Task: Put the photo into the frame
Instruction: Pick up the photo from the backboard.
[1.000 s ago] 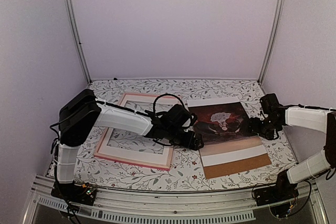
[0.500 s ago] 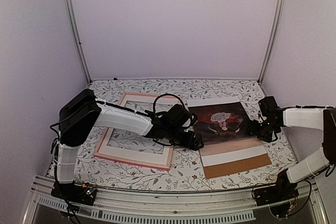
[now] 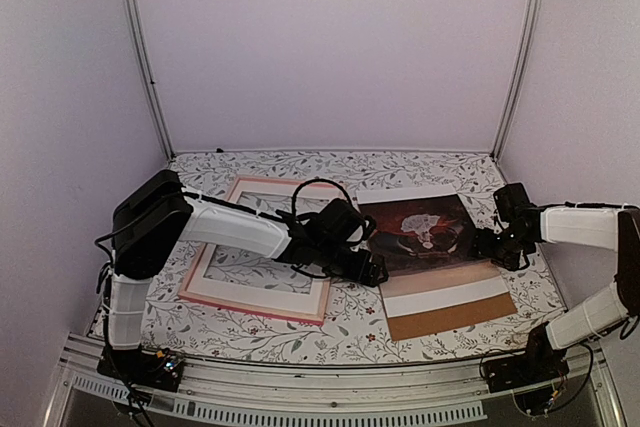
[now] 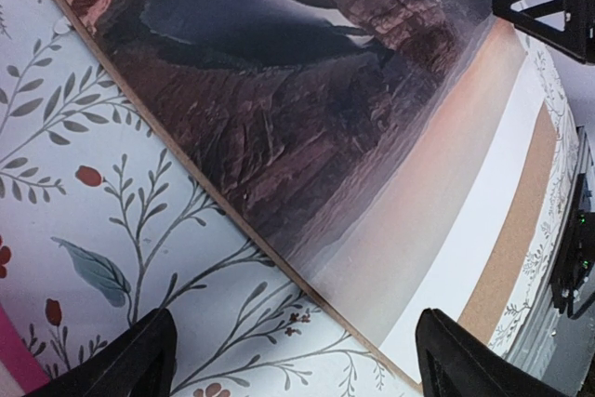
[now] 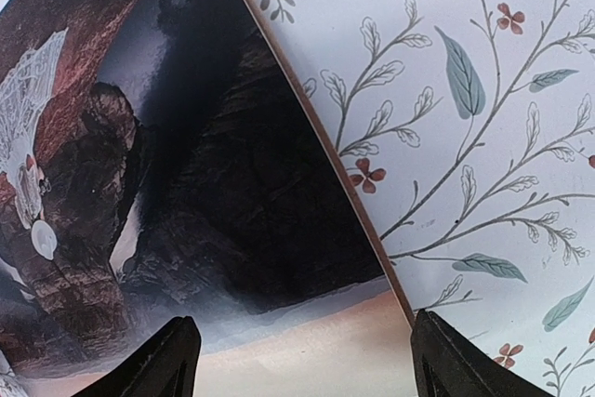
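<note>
The photo (image 3: 425,232), a dark canyon print with a small white figure, lies flat right of centre on a stack of boards. The pink-bordered frame (image 3: 270,182) lies flat to its left, and my left arm reaches across it. My left gripper (image 3: 378,272) is open, low over the photo's (image 4: 307,90) left edge. One of the left gripper's (image 4: 297,364) fingers is over the tablecloth and the other over the stack. My right gripper (image 3: 484,244) is open and straddles the photo's (image 5: 186,183) right edge, seen close in its wrist view (image 5: 307,364). Neither gripper holds anything.
Under the photo lie a white board (image 3: 445,292) and a brown backing board (image 3: 450,317), both showing at the near end. The floral tablecloth (image 3: 350,332) covers the table. Enclosure walls and metal posts (image 3: 515,57) stand close on both sides.
The right gripper has barely moved. The left arm and the photo have not moved.
</note>
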Tool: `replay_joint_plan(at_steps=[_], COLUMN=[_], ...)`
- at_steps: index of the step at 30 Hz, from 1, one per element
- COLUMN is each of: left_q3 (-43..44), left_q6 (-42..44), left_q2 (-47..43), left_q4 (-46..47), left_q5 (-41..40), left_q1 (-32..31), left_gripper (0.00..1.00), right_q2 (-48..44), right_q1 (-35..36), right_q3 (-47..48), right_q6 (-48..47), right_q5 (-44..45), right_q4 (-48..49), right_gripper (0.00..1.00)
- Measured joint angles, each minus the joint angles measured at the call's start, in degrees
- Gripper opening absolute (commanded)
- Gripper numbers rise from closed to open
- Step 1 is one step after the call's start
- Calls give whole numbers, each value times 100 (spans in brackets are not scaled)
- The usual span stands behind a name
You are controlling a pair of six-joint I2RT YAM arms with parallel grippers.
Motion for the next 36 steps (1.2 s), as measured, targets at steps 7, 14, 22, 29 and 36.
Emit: replay_joint_plan(at_steps=[7, 14, 22, 29, 36], left_q3=[0, 0, 0, 0, 0], left_q6=[0, 4, 17, 17, 17], left_q2=[0, 0, 0, 0, 0], left_q4=[0, 0, 0, 0, 0], left_q5=[2, 2, 4, 7, 13], left_q1=[0, 0, 0, 0, 0], left_gripper=[92, 92, 92, 92, 92], right_q2=[0, 94, 173, 164, 37], right_q1=[-15, -22, -22, -22, -7], right_q3=[2, 2, 2, 2, 2], right_q6=[-2, -11, -48, -70, -70], right_q5=[90, 114, 92, 17, -22], right_q4=[-2, 2, 4, 2, 2], right_gripper=[82, 82, 81, 79, 78])
